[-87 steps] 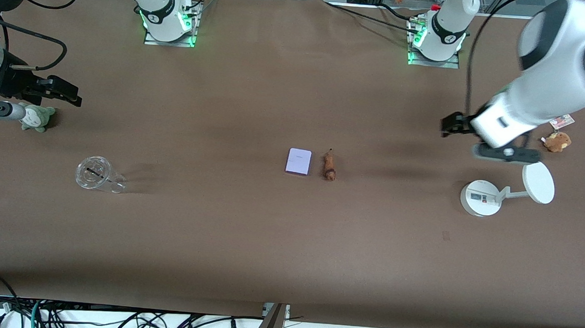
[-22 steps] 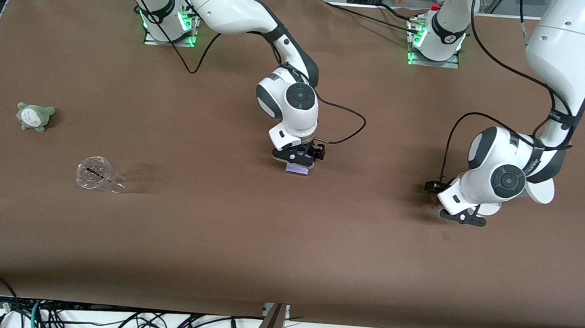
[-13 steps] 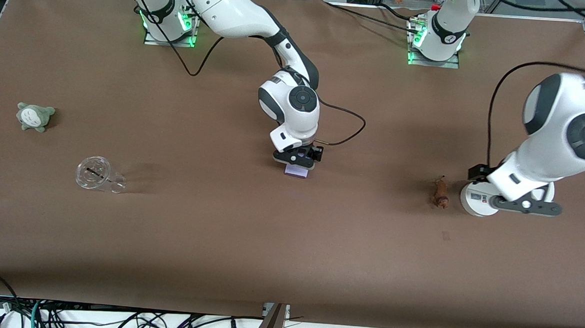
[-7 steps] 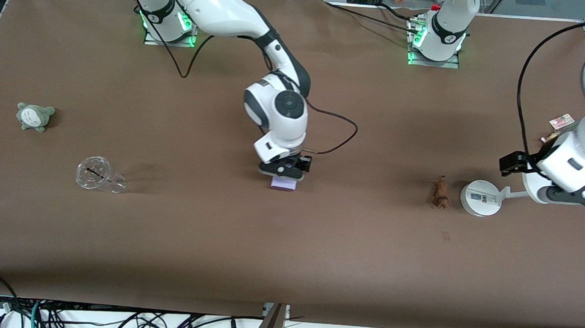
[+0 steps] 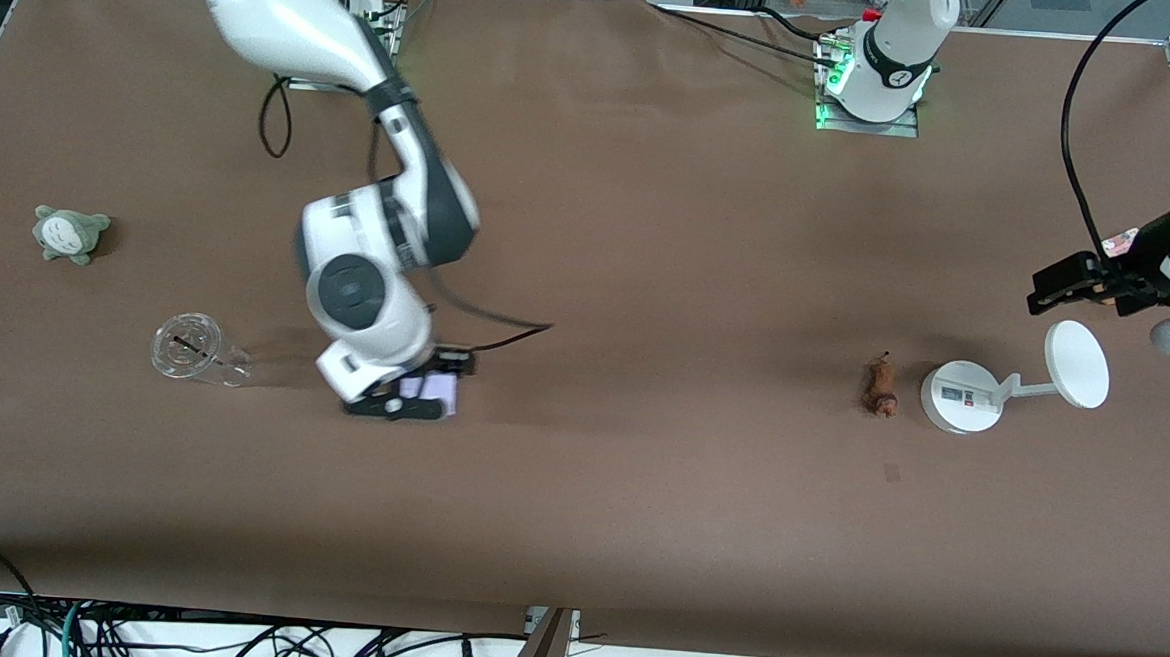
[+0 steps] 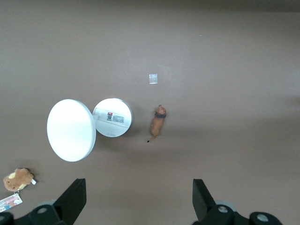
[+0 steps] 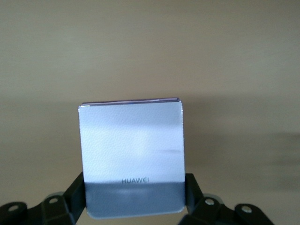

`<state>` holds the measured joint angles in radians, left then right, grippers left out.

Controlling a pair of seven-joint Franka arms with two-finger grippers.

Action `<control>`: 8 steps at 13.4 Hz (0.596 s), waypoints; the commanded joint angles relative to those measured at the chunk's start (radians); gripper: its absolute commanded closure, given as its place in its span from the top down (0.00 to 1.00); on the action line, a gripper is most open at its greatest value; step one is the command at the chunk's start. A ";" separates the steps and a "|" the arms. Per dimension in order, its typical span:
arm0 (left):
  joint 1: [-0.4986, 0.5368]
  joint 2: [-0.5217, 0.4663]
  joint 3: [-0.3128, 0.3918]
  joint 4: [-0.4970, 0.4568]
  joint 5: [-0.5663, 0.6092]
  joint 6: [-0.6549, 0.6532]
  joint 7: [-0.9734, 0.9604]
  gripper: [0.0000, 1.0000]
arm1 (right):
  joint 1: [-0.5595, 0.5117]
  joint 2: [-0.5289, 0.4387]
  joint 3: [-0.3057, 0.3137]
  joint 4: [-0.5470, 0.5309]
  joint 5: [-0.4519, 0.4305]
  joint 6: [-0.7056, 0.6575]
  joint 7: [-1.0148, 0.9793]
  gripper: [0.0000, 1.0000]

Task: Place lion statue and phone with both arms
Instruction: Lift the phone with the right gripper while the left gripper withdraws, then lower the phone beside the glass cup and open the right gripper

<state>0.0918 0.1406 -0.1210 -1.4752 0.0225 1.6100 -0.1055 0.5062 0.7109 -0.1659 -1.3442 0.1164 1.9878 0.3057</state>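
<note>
From the front we find the lion statue [image 5: 879, 384] lying free on the counter [image 5: 635, 511] toward the left arm's end, just beside the round base of the white stand [image 5: 962, 396], at about nine o'clock of that base. The left tool [image 5: 1073, 287] hangs up in the air at roughly two o'clock of the statue, over bare counter close to the stand's disc. Toward the right arm's end, the right tool [image 5: 411, 397] is low over the counter with the phone [image 5: 437, 391] in it, at about three o'clock of the clear cup [image 5: 191, 350]; the grey-green plush [image 5: 69, 232] lies at eleven o'clock of that cup.

The left wrist view looks straight down on the lion statue [image 6: 158, 123], nothing touching it, with the white stand [image 6: 111, 117] beside it and the brown plush [image 6: 18, 178] well apart. The left tool's [image 6: 138, 206] jaws stand spread wide and hold nothing.

The right wrist view shows the phone [image 7: 133, 159] clamped at its lower edge by the right tool [image 7: 136, 199], held up off the counter.

We judge the lion's half done; the phone is yet to be set down and released.
</note>
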 commanded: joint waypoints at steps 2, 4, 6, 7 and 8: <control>-0.075 -0.176 0.066 -0.264 -0.021 0.110 0.027 1.00 | -0.107 -0.027 0.019 -0.075 0.048 -0.044 -0.179 0.38; -0.076 -0.162 0.055 -0.225 -0.019 0.070 0.029 1.00 | -0.156 -0.025 0.017 -0.110 0.048 -0.037 -0.203 0.38; -0.075 -0.161 0.050 -0.224 -0.021 0.065 0.029 1.00 | -0.199 -0.027 0.017 -0.147 0.048 -0.035 -0.250 0.38; -0.076 -0.161 0.052 -0.221 -0.021 0.065 0.033 1.00 | -0.213 -0.028 0.017 -0.167 0.048 -0.032 -0.253 0.38; -0.076 -0.159 0.050 -0.220 -0.021 0.067 0.036 1.00 | -0.215 -0.028 0.010 -0.179 0.046 -0.027 -0.255 0.38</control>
<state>0.0222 -0.0015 -0.0809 -1.6817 0.0224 1.6805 -0.1018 0.3093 0.7135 -0.1647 -1.4735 0.1463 1.9525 0.0721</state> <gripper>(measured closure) 0.000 0.150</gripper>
